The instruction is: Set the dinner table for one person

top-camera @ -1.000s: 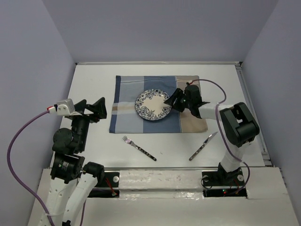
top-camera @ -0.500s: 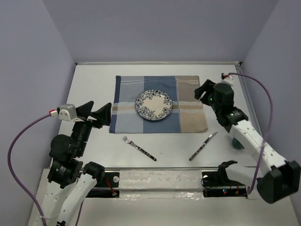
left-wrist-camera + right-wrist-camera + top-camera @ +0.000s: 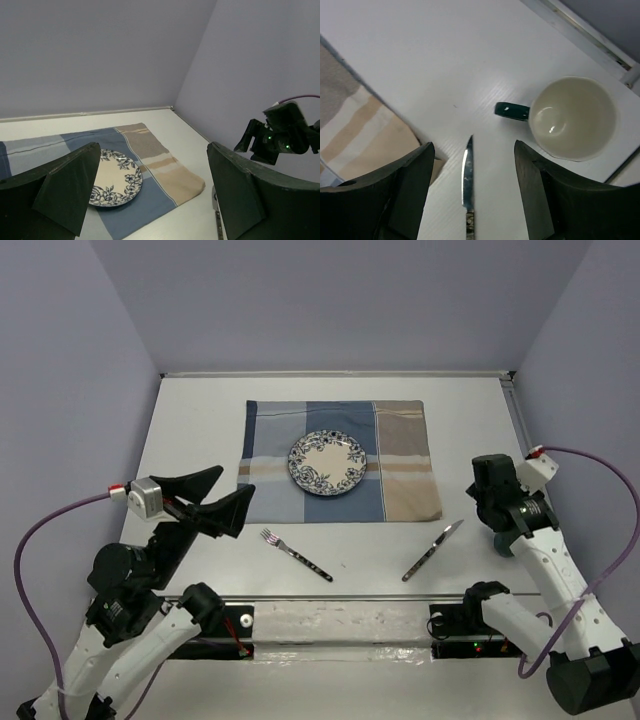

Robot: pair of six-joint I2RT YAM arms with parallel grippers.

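There is one dinner table, one plaid cloth, one plate, one fork, one knife and one mug, plus two grippers.

In the top view the dinner table fills the floor between the lilac walls. Its 6 o'clock edge meets the arm bases and a thin rail shows along its 3 o'clock side. It lies flat, and its long axis seems to run from 9 to 3 o'clock.

The cloth lies toward 12 o'clock on the table, with the plate near the cloth's middle. The fork rests on bare table at about 7 o'clock from the plate, and the knife at about 4 o'clock. In the right wrist view the mug stands at 2 o'clock from the knife tip, its handle pointing to 9 o'clock.

The left gripper hangs at 8 o'clock from the plate, jaws spread wide and holding nothing. The right gripper hovers above the knife tip and mug, jaws apart and empty.
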